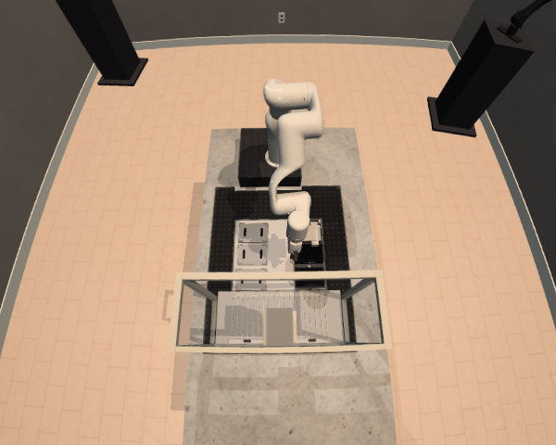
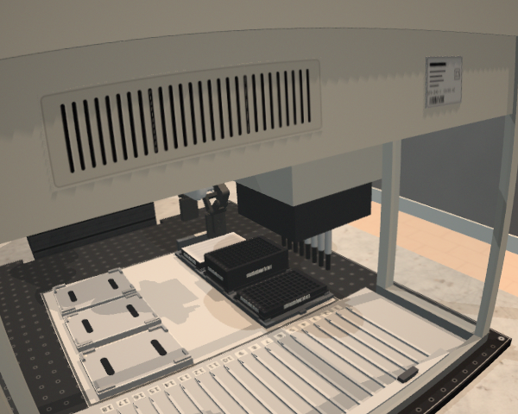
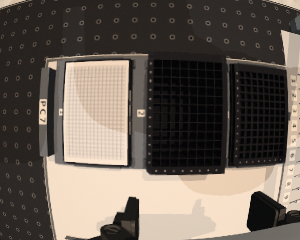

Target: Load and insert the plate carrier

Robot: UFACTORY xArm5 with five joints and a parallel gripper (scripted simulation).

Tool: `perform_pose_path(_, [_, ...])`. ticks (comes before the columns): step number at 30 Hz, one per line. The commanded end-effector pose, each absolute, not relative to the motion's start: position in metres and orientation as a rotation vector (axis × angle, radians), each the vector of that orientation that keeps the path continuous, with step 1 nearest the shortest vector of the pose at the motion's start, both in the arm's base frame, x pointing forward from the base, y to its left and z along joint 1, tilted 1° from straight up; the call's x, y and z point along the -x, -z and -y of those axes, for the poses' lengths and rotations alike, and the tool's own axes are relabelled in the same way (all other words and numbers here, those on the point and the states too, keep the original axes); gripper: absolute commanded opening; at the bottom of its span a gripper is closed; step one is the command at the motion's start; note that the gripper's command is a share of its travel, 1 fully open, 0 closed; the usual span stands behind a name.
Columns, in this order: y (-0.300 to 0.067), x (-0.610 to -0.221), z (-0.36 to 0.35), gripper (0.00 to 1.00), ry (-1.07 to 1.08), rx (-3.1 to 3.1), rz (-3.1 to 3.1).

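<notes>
PC7 (image 3: 139,150) (image 2: 268,323) lies on the apron before tracks 1-6, its handle (image 3: 50,112) away from the rails. White B33 (image 3: 96,112) (image 2: 214,247) is on site 1, tall black B83 (image 3: 187,115) (image 2: 247,260) on site 2 and low black B38 (image 3: 261,115) (image 2: 283,291) on site 3. All three look level; their locators are mostly hidden. B83 and B38 show labels on the rail-facing long side. B33's nest-facing short end shows no label; its rail-facing side is mostly hidden. My gripper (image 3: 197,214) (image 2: 202,216) is open and empty, above the apron on the nest side of PC7.
Nests S1 (image 2: 92,292) (image 1: 253,232), S2 (image 2: 110,323) (image 1: 252,253) and S3 (image 2: 132,356) hold nothing. The rails (image 2: 315,356) run under the instrument's housing (image 2: 362,147). A dark pipetting head (image 2: 304,214) hangs above, partly hiding the background. No lit lamp is visible.
</notes>
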State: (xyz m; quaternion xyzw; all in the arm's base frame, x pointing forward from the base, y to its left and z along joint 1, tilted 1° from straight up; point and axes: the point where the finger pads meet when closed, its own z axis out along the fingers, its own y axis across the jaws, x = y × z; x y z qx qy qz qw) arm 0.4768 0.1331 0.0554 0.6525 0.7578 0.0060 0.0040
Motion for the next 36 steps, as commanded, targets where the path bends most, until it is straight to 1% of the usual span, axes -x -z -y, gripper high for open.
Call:
perform_pose_path(1, [-0.057,-0.477,-0.14,1.0,-0.038,-2.054,-2.38])
perform_pose_path(15, [-0.058,-0.467,-0.209,1.0,-0.039,-2.055,-2.38])
perform_pose_path(17, [-0.058,-0.467,-0.209,1.0,-0.039,-2.055,-2.38])
perform_pose_path(32, [-0.06,-0.456,-0.283,1.0,-0.039,-2.055,-2.381])
perform_pose_path(36, [-0.06,-0.455,-0.293,1.0,-0.039,-2.055,-2.381])
